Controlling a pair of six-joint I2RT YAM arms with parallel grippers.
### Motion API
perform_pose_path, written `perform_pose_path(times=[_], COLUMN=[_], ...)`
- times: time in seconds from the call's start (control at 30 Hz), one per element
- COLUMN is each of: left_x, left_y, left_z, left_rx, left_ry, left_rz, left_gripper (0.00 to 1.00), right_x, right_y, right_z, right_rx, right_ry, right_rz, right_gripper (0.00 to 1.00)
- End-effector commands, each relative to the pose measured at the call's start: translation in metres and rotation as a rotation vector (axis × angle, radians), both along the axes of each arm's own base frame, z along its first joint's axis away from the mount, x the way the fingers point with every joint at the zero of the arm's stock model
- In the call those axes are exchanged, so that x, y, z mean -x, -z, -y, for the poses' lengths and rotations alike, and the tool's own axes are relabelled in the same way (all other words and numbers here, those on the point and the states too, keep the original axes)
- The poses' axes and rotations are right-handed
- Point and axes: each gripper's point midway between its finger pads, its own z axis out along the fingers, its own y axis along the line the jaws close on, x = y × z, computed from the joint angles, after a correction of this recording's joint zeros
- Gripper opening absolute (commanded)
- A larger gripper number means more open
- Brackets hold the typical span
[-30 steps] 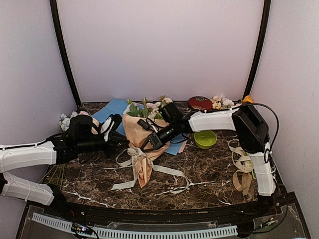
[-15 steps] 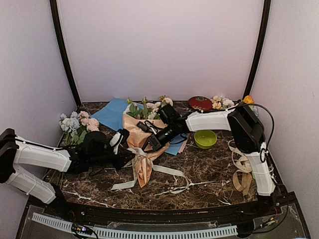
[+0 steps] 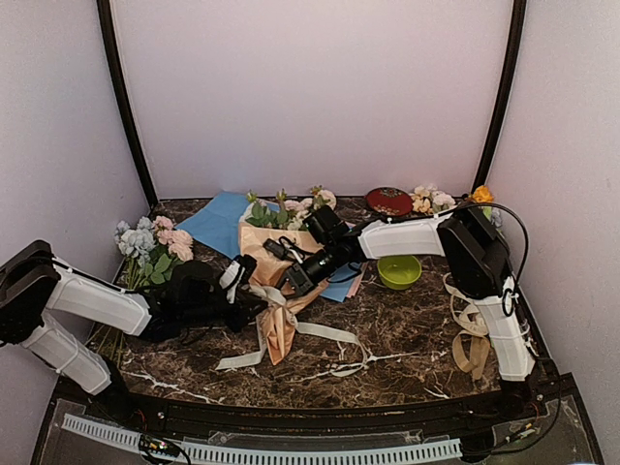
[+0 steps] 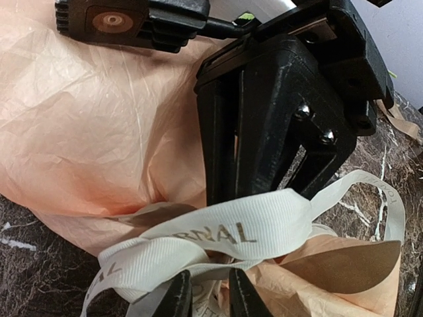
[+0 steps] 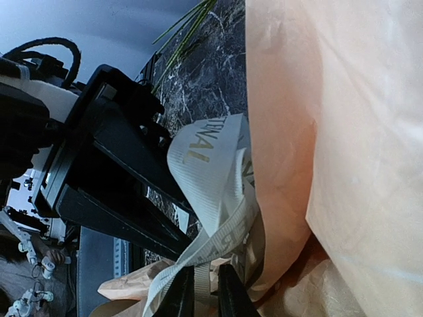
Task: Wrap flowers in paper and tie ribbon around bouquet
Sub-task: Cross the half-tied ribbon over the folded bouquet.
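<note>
We see the task near its end: the bouquet (image 3: 275, 295) lies in the middle of the dark veined marble table (image 3: 407, 354), its blooms pointing to the far side and its tip toward the arms. The flowers (image 3: 287, 211), pale pink and cream with green leaves, show from the wide mouth of a cone of the paper (image 4: 99, 132), a thin, crinkled peach-tan sheet with soft creases. The ribbon (image 3: 325, 332) already circles the narrow waist of the cone, with loops bunched there and two long tails trailing over the marble. It is flat, ribbed, cream-white weave printed with pale gold-grey lettering. The left gripper (image 4: 203, 298) and the right gripper (image 5: 201, 292) meet at that waist from opposite sides, each with its two black fingers a little apart at the ribbon. We judge the wrapping done and the tying under way; what seems left is to pull the knot snug and let go.
</note>
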Motion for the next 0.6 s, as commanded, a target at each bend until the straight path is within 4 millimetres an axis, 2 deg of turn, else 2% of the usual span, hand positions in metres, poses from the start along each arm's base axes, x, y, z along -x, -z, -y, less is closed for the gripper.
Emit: perform_pose_path(times=[0.0,0.37,0.47,0.57], left_x=[0.0010,-0.0019,-0.0028,-0.0026], left_y=[-0.0068,-0.0069,-0.0082,-0.0072], left_z=[0.0036,0.0050,0.0052,0.0053], left_rx=[0.028,0.029,0.029,0.027], left_ry=[0.018,0.018,0.015,0.015], left_rz=[0.029,0.047,0.049,0.049], left_gripper=[0.20,0.20,0.20,0.20], right_x=[0.0046,0.0119,0.0139,0.0139], right_y=[-0.0069,-0.0064,-0.0048,-0.0028], right_z=[-0.0095,-0.0123,-0.0115,-0.0111], right_rx=[-0.065,-0.067,-0.062,-0.047], right_ry=[-0.030,-0.049,-0.053,-0.053], right_rz=[-0.012,-0.020,-0.026,-0.011], right_gripper=[0.14,0.22,0.29,0.31])
